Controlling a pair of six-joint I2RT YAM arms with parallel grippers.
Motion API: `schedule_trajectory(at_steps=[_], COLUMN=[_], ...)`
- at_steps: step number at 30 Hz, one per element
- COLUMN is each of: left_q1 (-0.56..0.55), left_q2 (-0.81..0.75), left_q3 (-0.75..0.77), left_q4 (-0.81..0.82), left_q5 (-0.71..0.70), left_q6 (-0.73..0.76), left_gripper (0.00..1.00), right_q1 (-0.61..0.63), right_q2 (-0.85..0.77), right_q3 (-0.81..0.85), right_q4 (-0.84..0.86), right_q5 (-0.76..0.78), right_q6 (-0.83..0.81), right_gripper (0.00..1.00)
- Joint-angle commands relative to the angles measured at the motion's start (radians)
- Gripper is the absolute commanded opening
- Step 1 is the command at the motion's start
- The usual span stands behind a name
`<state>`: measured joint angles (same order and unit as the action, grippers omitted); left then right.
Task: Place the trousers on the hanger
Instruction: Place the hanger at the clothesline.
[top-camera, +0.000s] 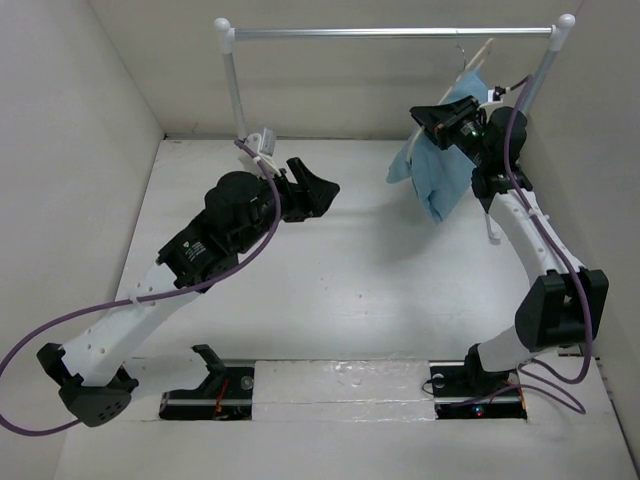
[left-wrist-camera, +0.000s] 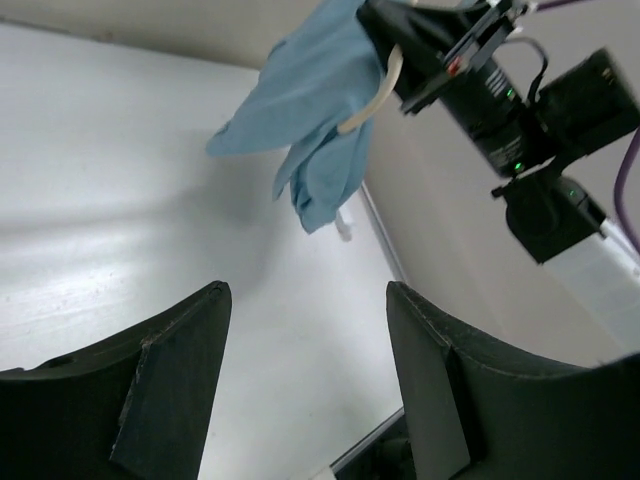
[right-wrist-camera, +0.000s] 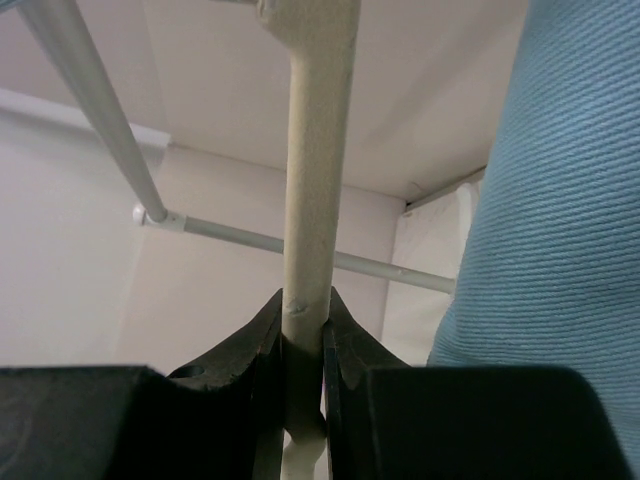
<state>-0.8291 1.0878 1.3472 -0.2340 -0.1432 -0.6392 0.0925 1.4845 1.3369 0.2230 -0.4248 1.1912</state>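
The light blue trousers (top-camera: 432, 172) hang folded over the cream hanger (top-camera: 478, 58) at the right end of the rail, off the table. My right gripper (top-camera: 432, 118) is shut on the hanger's arm (right-wrist-camera: 318, 150), with the blue cloth (right-wrist-camera: 560, 220) beside it on the right. In the left wrist view the trousers (left-wrist-camera: 310, 110) droop from the hanger bar (left-wrist-camera: 372, 100) under the right arm. My left gripper (top-camera: 318, 188) is open and empty, well left of the trousers, above the table; its fingers (left-wrist-camera: 170, 385) frame bare tabletop.
A silver rail (top-camera: 390, 33) on white posts spans the back, also seen in the right wrist view (right-wrist-camera: 110, 130). White walls enclose the table on the left, back and right. My left gripper's white camera mount sits by the left post.
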Motion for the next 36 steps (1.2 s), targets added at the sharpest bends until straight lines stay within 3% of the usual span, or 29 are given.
schedule_trajectory(at_steps=[1,8,24,29,36], left_q1=[0.002,0.002,0.002,0.002,0.002], left_q2=[-0.052,-0.131,-0.126,-0.124,-0.123], left_q3=[-0.043,-0.258,-0.29,-0.292,-0.29], left_q4=[-0.014,-0.005,0.005,0.002,-0.01], left_q5=[-0.012,0.034,0.053,0.053,0.027], left_q6=[-0.002,-0.05,-0.025,-0.028,-0.028], left_gripper=[0.59,0.58,0.58,0.58,0.59], right_q1=[-0.002,-0.02,-0.115,-0.125,-0.134], right_q2=[-0.024,-0.046,0.091,0.157,0.197], right_q3=[0.157,0.142,0.24,0.312,0.272], right_q4=[0.36,0.391,0.46,0.402,0.348], right_q5=[0.009,0.04,0.172,0.166,0.166], right_q6=[0.048,0.053,0.165,0.165,0.148], right_gripper=[0.0,0.0,0.0,0.0,0.0])
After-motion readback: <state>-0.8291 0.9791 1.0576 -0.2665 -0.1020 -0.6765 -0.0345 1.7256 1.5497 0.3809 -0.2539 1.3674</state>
